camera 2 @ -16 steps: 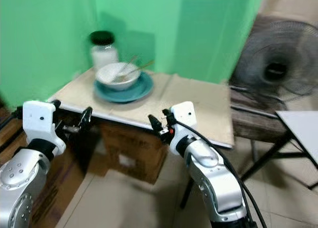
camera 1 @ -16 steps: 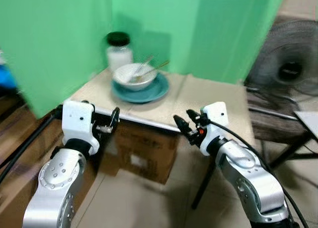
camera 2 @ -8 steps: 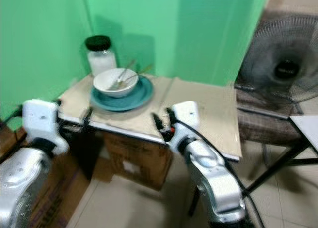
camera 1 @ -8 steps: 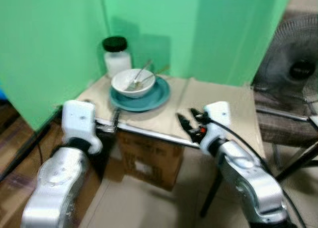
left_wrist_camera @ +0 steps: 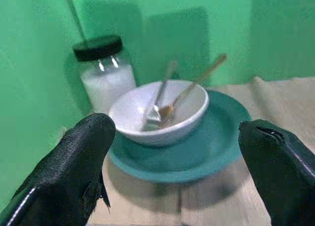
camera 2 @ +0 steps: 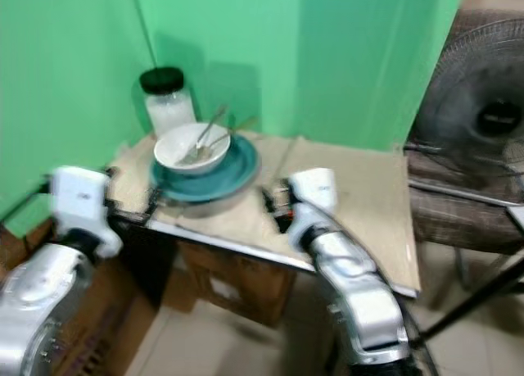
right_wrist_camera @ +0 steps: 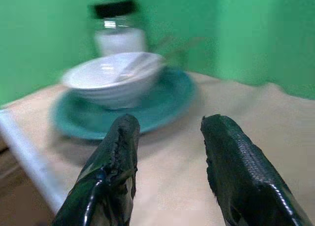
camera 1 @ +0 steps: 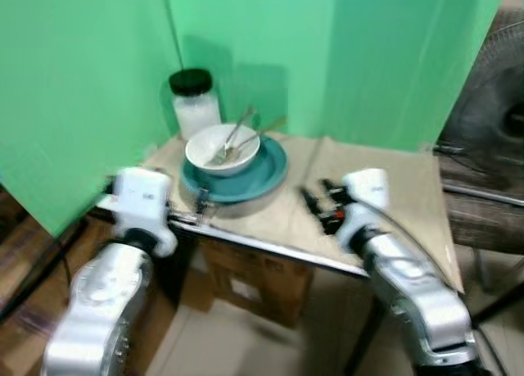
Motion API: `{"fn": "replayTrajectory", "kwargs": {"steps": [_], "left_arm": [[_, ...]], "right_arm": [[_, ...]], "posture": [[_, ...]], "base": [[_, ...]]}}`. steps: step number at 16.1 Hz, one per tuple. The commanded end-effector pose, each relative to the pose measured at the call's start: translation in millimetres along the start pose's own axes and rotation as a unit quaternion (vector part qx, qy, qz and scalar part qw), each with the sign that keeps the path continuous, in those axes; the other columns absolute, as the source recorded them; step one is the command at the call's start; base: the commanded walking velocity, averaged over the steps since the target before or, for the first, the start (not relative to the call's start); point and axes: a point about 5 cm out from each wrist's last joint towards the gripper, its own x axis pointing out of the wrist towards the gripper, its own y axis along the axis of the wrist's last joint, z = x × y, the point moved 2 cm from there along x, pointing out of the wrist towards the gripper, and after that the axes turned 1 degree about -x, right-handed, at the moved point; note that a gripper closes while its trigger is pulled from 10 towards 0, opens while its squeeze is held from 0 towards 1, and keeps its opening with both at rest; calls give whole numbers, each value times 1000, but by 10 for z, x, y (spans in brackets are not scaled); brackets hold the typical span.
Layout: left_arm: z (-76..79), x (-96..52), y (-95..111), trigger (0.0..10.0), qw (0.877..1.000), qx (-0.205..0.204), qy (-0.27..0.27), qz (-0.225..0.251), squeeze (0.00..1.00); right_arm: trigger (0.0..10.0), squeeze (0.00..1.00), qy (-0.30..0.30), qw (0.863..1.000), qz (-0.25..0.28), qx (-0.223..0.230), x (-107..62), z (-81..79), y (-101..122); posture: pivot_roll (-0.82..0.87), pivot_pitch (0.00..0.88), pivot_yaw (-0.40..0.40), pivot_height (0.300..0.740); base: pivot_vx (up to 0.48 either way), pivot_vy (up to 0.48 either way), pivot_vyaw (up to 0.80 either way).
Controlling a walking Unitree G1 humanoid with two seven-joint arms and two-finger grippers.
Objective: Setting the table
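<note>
Teal plate (camera 1: 246, 179) with bowl (camera 1: 222, 149) straight ahead of left gripper (camera 1: 199, 202), nearer, fingers wide apart; right gripper (camera 1: 315, 206) beside, fingers parted.

Even, soft light w/ faint shadows lying on green backdrop (camera 1: 344, 56); head views smearing w/ motion blur, right wrist view blurring more beyond right gripper (right_wrist_camera: 170, 152).

Bowl (camera 1: 222, 149) sits on plate (camera 1: 266, 175), jar (camera 1: 195, 104) behind it, on table (camera 1: 393, 188).
</note>
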Motion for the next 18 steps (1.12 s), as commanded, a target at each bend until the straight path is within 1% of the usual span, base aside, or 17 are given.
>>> {"fn": "replayTrajectory", "kwargs": {"steps": [1,4,8,11,13,17,18], "left_arm": [[-83,-22,17,10000,1000,7,14,1,0],[-61,-22,17,10000,1000,6,12,1,0],[-38,-35,5,10000,1000,6,8,-3,0],[-29,-46,-9,10000,1000,6,7,-5,0],[-24,-46,-8,10000,1000,7,8,-4,0],[-17,-57,-20,10000,1000,15,2,-6,0],[-20,-54,-25,10000,1000,16,2,-7,0]], "right_arm": [[10000,0,19,1000,14,3,39,-118,50],[10000,0,15,1000,16,9,35,-108,47],[10000,0,25,1000,11,5,28,-134,25],[10000,0,25,1000,14,6,30,-136,22],[10000,0,22,1000,16,13,35,-111,23],[10000,0,32,999,13,8,48,-112,21],[10000,0,29,999,17,22,62,-91,41]], "posture": [[-38,0,67,740],[-37,0,69,740],[-35,0,66,740],[-33,0,63,740],[-29,0,58,740],[-27,0,52,740],[-27,0,50,740]], "base": [[326,0,0],[326,0,0],[324,0,0],[325,0,800],[324,0,0],[322,0,0],[0,0,0]]}}
